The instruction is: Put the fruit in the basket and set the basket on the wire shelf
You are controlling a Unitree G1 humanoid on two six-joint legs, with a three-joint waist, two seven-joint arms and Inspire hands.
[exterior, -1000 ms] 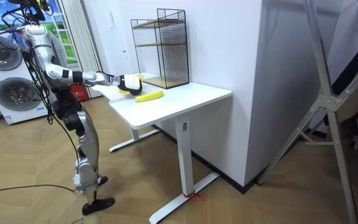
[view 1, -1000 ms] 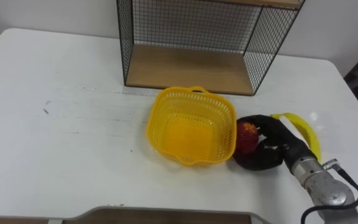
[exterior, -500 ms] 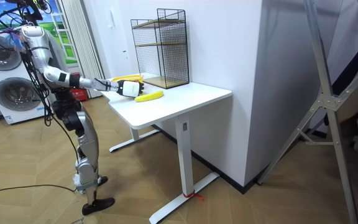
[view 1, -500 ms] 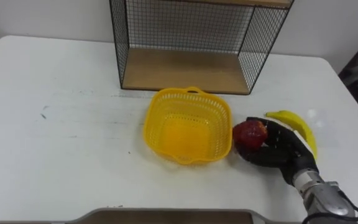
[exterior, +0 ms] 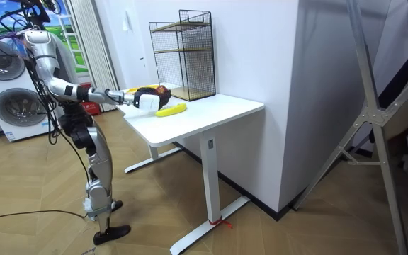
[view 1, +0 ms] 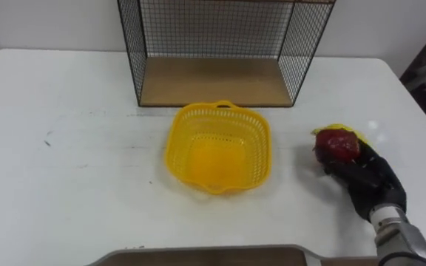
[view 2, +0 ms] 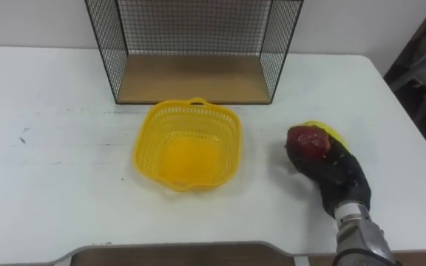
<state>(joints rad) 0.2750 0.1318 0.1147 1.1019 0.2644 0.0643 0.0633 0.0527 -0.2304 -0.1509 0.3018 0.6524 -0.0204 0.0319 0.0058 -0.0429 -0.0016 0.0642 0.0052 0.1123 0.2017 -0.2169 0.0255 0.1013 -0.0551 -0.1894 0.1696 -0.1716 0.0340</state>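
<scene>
A yellow plastic basket [view 1: 217, 147] [view 2: 187, 142] stands empty on the white table, just in front of the black wire shelf [view 1: 213, 52] [view 2: 191, 48] with its wooden floor. To the basket's right my right hand [view 1: 364, 179] [view 2: 335, 172] is shut on a red apple [view 1: 337, 145] [view 2: 308, 140] and holds it lifted above the table. A yellow banana [view 1: 346, 131] [view 2: 324, 128] lies behind the apple, mostly hidden by it. In the room view the right hand [exterior: 146, 100] with the apple [exterior: 162, 91] hovers over the banana [exterior: 169, 110].
The white table [view 1: 58, 148] has bare room to the left of the basket and in front of it. Its right edge [view 1: 413, 111] runs close to my hand. I stand at the table's long side, with washing machines [exterior: 6, 99] behind me.
My right hand has lifted the apple off the table and carried it rightward, away from the basket's side and over the banana. The camera has shifted slightly.
</scene>
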